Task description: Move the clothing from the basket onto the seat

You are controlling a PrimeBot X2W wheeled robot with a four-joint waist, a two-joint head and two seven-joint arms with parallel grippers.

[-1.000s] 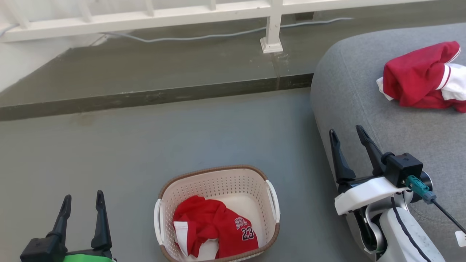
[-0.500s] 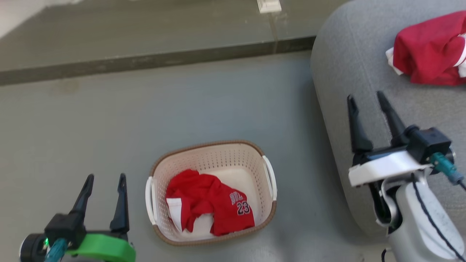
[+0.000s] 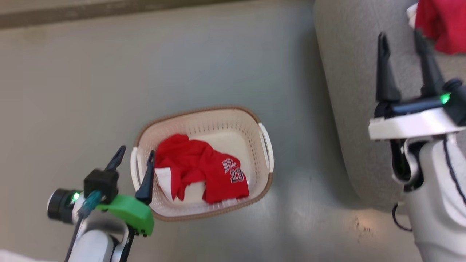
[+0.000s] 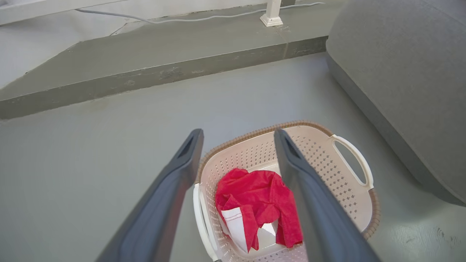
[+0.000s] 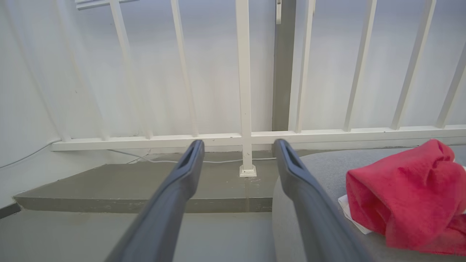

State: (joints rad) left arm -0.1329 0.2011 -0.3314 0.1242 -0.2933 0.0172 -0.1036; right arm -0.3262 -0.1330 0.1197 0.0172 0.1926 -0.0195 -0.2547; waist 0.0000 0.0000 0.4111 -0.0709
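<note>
Down on the floor (image 3: 91,72), the basket (image 3: 218,125) holds a red 23 jersey (image 3: 204,171), the left gripper (image 3: 137,151) spread empty at its rim. Over the seat (image 3: 349,91), the right gripper (image 3: 399,34) gapes empty near seemingly another garment (image 3: 442,25).

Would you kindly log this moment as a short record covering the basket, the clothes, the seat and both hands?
basket: on the floor, left of the seat
in basket: red jersey marked "23", crumpled
on seat: red garment, bunched
left hand: open, empty, by the basket's left rim
right hand: open, empty, over the seat
task status: one piece on the seat, one left in the basket
</note>
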